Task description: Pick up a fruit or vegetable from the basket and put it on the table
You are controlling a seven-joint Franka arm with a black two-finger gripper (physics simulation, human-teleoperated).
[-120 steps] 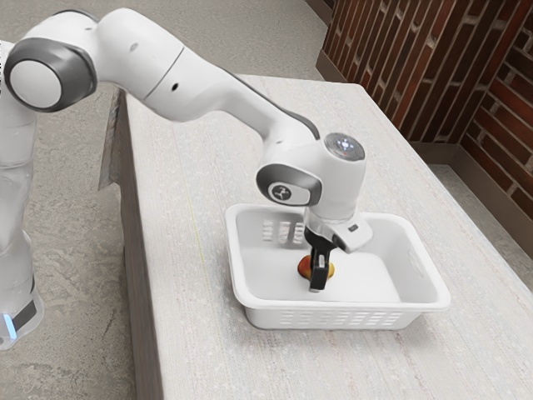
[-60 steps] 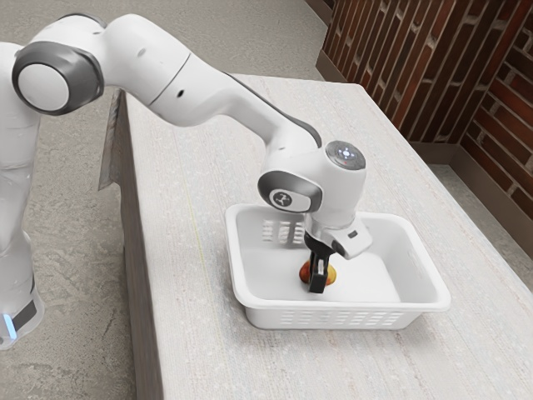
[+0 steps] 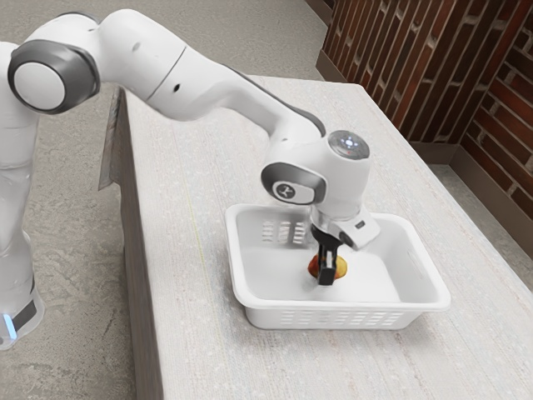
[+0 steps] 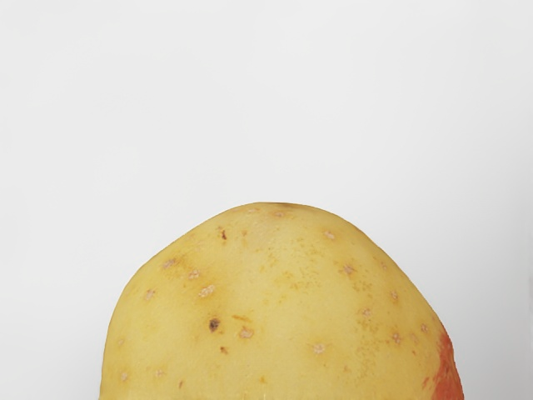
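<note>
My claw (image 3: pixel 327 274), clamped on the yellow-and-red produce (image 3: pixel 341 267), had shifted with it toward the basket (image 3: pixel 341 306) edge at the exterior view's right, still within the rim; my far finger was hidden.

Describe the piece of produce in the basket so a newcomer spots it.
On the pale table stands a white slotted basket. Inside, at the black pincer, is the rounded produce. Speckled yellow skin, partly red, sets it apart from the white around it.
</note>
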